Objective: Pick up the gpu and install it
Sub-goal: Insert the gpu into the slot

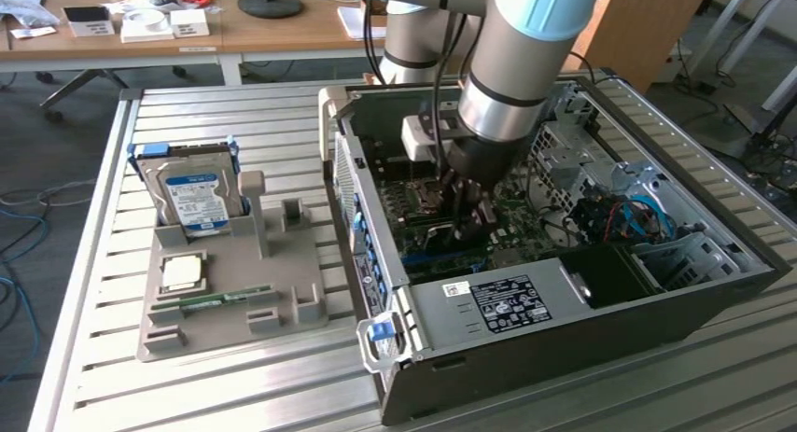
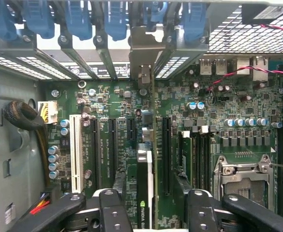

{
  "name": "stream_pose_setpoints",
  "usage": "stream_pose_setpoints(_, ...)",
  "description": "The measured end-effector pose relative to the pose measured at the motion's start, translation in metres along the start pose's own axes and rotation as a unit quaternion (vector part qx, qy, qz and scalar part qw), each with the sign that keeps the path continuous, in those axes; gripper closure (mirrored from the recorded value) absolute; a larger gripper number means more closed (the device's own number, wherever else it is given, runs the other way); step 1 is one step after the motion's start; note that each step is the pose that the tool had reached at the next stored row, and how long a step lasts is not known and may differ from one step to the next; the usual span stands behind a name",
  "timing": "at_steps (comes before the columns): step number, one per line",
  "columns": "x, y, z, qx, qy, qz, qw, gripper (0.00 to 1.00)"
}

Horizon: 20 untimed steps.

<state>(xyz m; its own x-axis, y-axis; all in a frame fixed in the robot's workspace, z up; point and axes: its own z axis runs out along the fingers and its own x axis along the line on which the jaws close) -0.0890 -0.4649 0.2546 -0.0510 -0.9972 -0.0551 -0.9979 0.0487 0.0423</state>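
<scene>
Behind the work area a wooden desk with small boxes is seen; in front of it a slatted aluminium bench carries everything else. An open dark grey computer case is laid on its side across the bench's half toward the exterior view's right, reaching nearly to the near edge. Toward the bench's edge on the exterior view's left a grey moulded fixture tray is set. A silver hard drive with a blue-and-white label is stood upright in it, and a square silver processor and a narrow green memory stick are laid flat on it. The grey-and-blue robot arm is extended down into the case. In the wrist view the gpu, a thin dark card, is seen standing on edge on the green motherboard among long black slots. Its silver bracket is lined up with the rear openings under blue plastic clips. The black gripper is held open, one finger on each side of the card, and nothing is gripped.
</scene>
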Motion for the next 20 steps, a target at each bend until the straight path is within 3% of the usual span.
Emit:
stream_pose_setpoints(12, -0.0015, 0.0001, 0.0001, 0.0, 0.0, 0.0, 1.0, 0.5)
stream_pose_setpoints(16, -0.0015, 0.0001, 0.0, -0.0001, 0.0003, 0.0, 1.0, 0.68)
stream_pose_setpoints(20, -0.0015, 0.0001, 0.0, 0.0, 0.0001, 0.0, 1.0, 0.73)
